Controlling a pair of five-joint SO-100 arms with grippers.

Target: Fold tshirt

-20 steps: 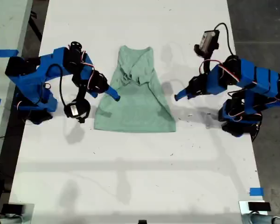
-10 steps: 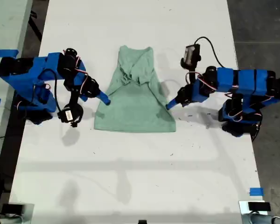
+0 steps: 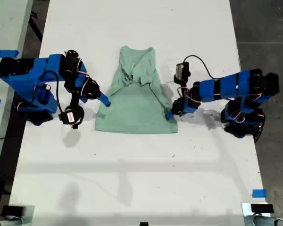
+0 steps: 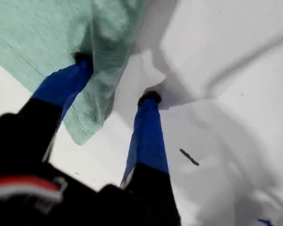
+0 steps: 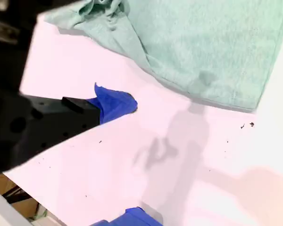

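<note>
In the exterior view the tshirt [image 3: 136,96] lies partly folded on the white table [image 3: 141,169], an arm at either side of it. Our first wrist view shows my first gripper [image 4: 118,77] spread across the tshirt's hem corner, one finger [image 4: 63,84] under the cloth, and a shallow pinch could let the hem slip out. Our second wrist view shows my second gripper [image 5: 125,157] spread and empty just beside the tshirt's edge, where closing early would catch nothing.

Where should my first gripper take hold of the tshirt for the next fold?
Take the tshirt at its hem corner on the exterior view's right, coming in low from that side. The side edge there lies free on the table, and my first gripper is open astride it.
</note>
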